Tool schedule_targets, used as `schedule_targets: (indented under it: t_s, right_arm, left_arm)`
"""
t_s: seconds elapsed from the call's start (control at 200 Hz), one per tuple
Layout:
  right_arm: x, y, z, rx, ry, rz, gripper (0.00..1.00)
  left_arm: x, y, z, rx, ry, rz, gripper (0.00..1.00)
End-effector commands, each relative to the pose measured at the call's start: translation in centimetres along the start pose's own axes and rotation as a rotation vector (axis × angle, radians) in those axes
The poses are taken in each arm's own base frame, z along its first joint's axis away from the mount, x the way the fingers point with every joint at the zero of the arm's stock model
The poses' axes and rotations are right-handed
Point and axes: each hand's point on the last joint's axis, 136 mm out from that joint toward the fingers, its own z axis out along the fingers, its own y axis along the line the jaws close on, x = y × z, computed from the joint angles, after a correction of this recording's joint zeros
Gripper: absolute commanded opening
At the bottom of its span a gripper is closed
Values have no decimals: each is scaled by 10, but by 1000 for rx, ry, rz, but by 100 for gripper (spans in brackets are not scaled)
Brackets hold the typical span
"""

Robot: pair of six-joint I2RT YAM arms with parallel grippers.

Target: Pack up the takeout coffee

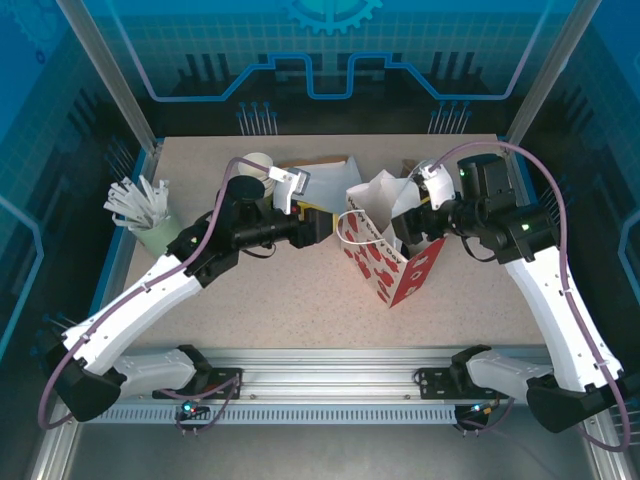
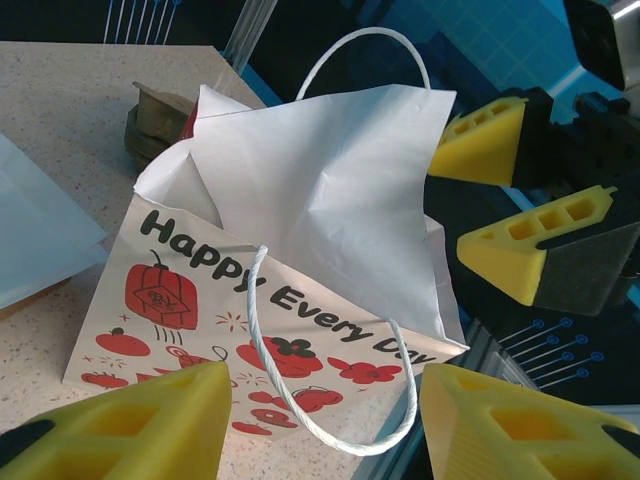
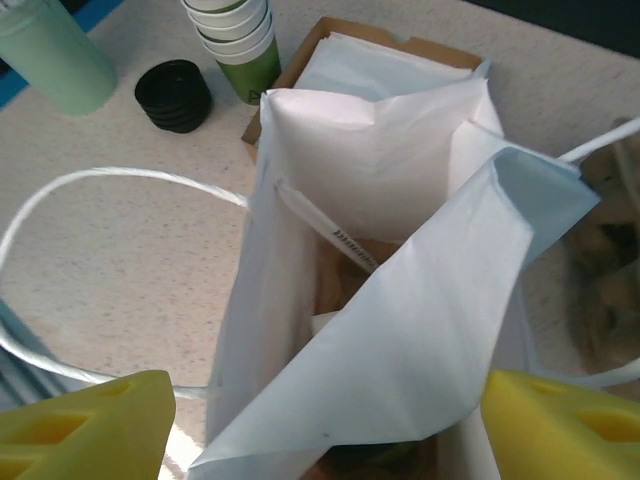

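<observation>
Across the mouth of the paper bag (image 3: pixel 255 330) slumps a folded white flap (image 3: pixel 440 320), leaving a narrow gap beside it. The bench (image 1: pixel 290 310) in front is bare.

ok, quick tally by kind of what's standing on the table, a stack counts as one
Paper bag: 1
Mint cup of sticks: 1
Stack of green cups: 1
Stack of black lids: 1
Cardboard box: 1
Brown pulp tray: 1
Total: 6
</observation>
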Motion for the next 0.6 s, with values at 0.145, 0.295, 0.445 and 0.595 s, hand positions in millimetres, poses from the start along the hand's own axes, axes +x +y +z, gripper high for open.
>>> schedule_targets:
  t_s: [0.145, 0.295, 0.445, 0.595]
  right_arm:
    - [29, 17, 10, -81, 89, 143, 71]
    - [38, 11, 28, -57, 149, 136, 54]
    - [31, 1, 39, -13, 151, 118, 37]
    - [28, -15, 55, 50, 193, 96, 31]
  left_arm:
    - [2, 6, -6, -30, -2, 27, 56]
    - [4, 8, -5, -32, 3, 23, 57]
    - [3, 8, -7, -36, -2, 28, 57]
    - [4, 8, -7, -37, -1, 32, 57]
